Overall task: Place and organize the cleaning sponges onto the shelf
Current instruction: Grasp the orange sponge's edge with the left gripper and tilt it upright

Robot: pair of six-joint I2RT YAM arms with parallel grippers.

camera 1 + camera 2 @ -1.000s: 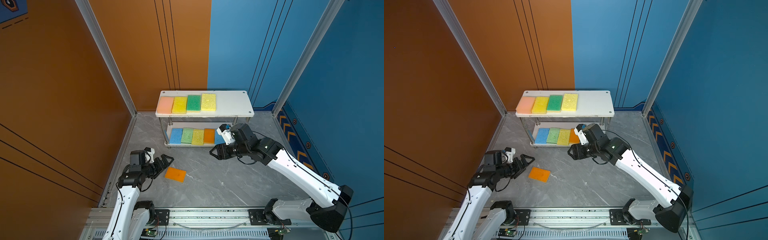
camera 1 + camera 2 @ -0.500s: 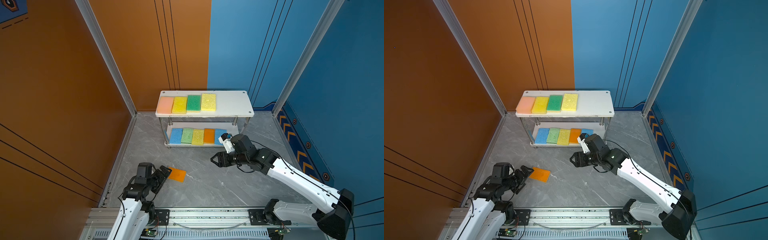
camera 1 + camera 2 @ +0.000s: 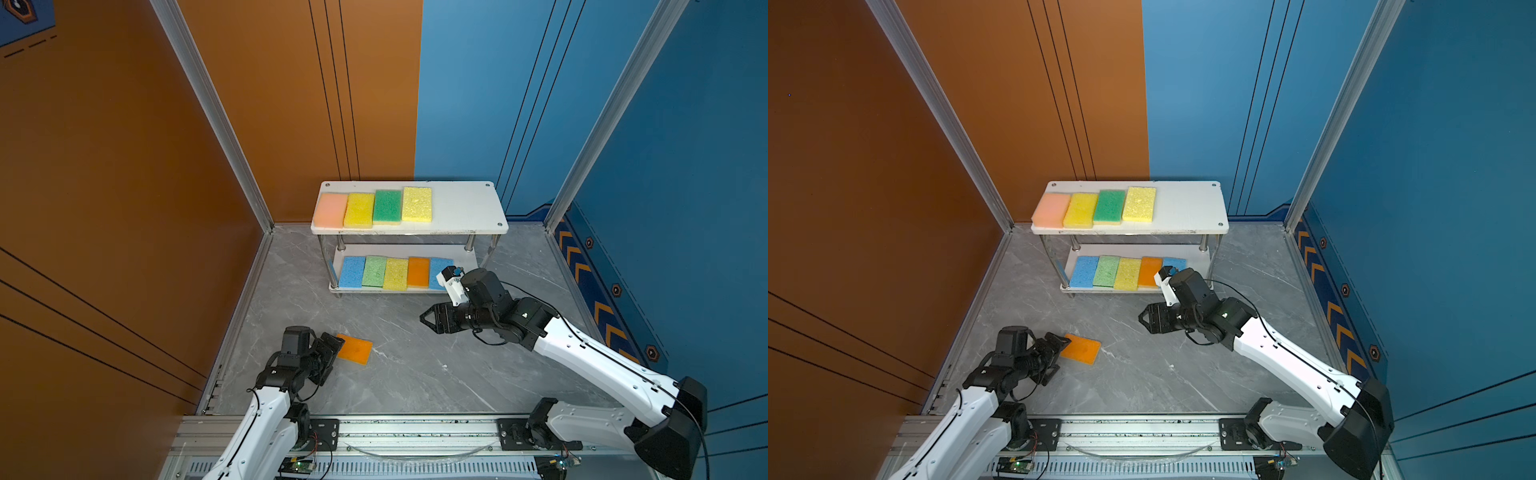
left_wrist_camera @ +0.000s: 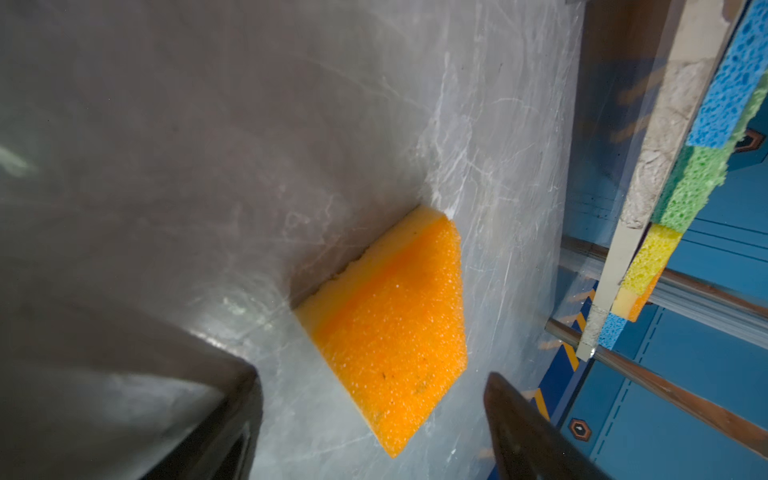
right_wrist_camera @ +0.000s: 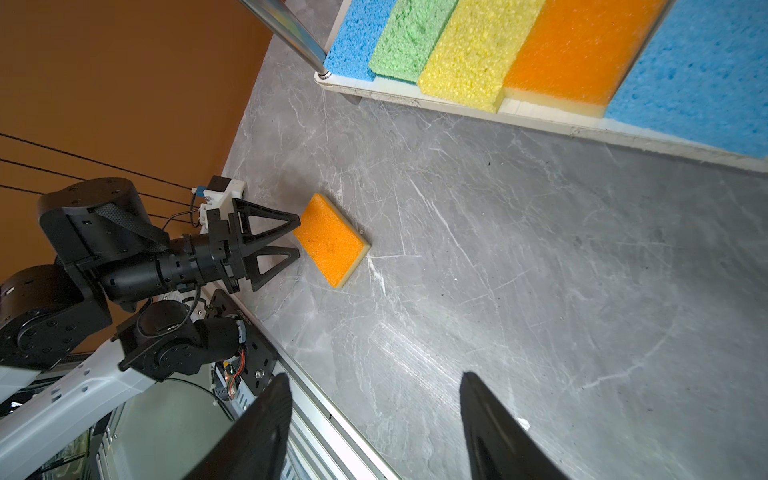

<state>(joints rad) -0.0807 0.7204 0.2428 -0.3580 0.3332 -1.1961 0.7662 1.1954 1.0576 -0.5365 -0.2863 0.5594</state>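
Note:
An orange sponge (image 3: 354,348) (image 3: 1081,348) with a yellow underlayer lies flat on the grey floor, front left. My left gripper (image 3: 336,353) (image 5: 297,236) is low at its left end. It is open, and one corner of the sponge (image 4: 390,332) reaches in between the fingers. The shelf (image 3: 461,208) (image 3: 1187,203) stands at the back, with several sponges in a row on its top board. Several more fill the lower board (image 5: 540,120). My right gripper (image 3: 423,319) (image 5: 374,376) hangs open and empty over the floor in front of the shelf's right end.
An orange wall (image 3: 124,208) closes the left side and a blue wall (image 3: 685,208) the right. A metal rail (image 3: 415,428) with both arm bases runs along the front. Shiny shelf posts (image 5: 286,29) stand at the shelf's corners. Bare floor (image 3: 415,374) lies between the arms.
My left gripper dropped and came up to the orange sponge's end, and its jaws have narrowed a little. My right gripper sank a little in front of the lower shelf.

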